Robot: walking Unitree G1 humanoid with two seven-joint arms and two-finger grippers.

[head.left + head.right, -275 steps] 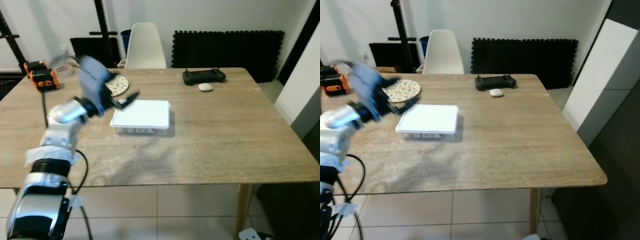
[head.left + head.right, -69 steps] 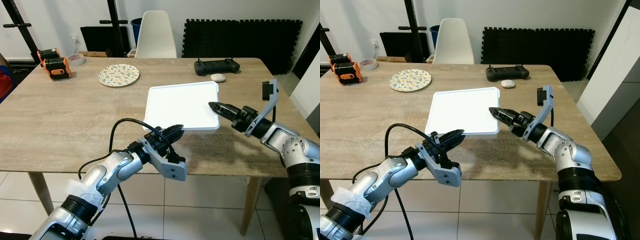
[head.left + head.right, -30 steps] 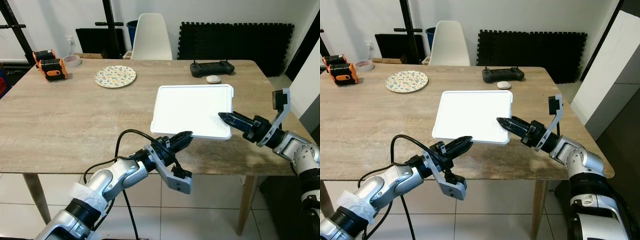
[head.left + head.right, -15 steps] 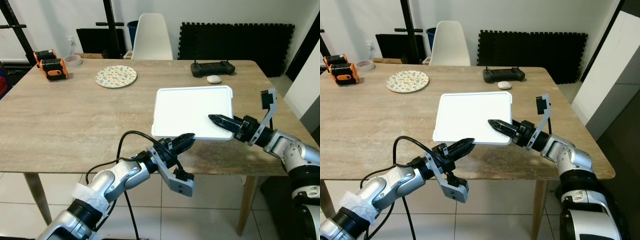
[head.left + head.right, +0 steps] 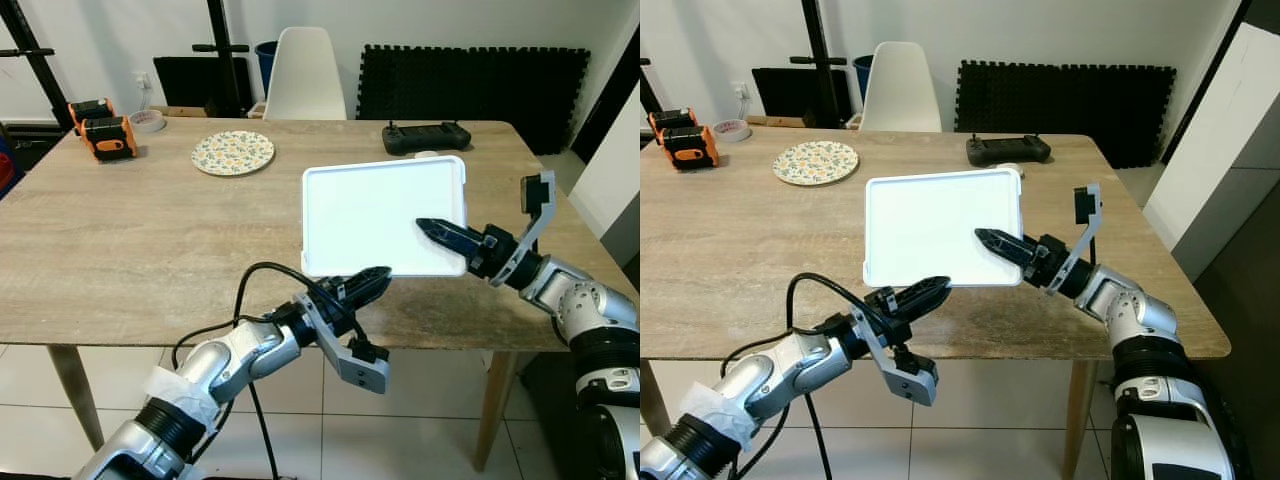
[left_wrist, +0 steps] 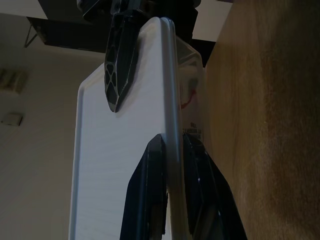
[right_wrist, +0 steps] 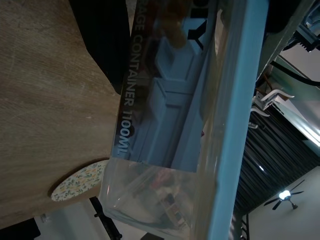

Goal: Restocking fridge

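Storage container (image 5: 383, 215) with the flat white lid is up off the table (image 5: 130, 260), tilted so its far edge sits higher, held between both grippers over the near right part of the tabletop. Left gripper (image 5: 362, 285) has the middle of the near edge: the left wrist view shows its two black fingers (image 6: 150, 195) nearly closed with the lid's thin rim pinched between them. Right gripper (image 5: 437, 232) comes in from the right, and one finger lies on top of the lid near its right edge; the other finger is hidden underneath in the head views, so the grip itself is only partly visible there.

Wrist cams add stuff the head views can't. From above the container is just a plain white rounded rectangle. The left wrist view catches it edge-on, with the clear body below the lid, a small label with red marks on the side, and the right gripper's finger lying on the lid. The right wrist view looks through the clear side wall: printed lettering reading "CONTAINER 1100ML" and pale blocky contents inside that I can't identify.

Further out on the table: a floral plate (image 5: 233, 153) far left of centre, an orange and black device (image 5: 96, 128) at the far left corner, and a black controller (image 5: 427, 137) at the far edge. White chair (image 5: 305, 73) stands behind the table.
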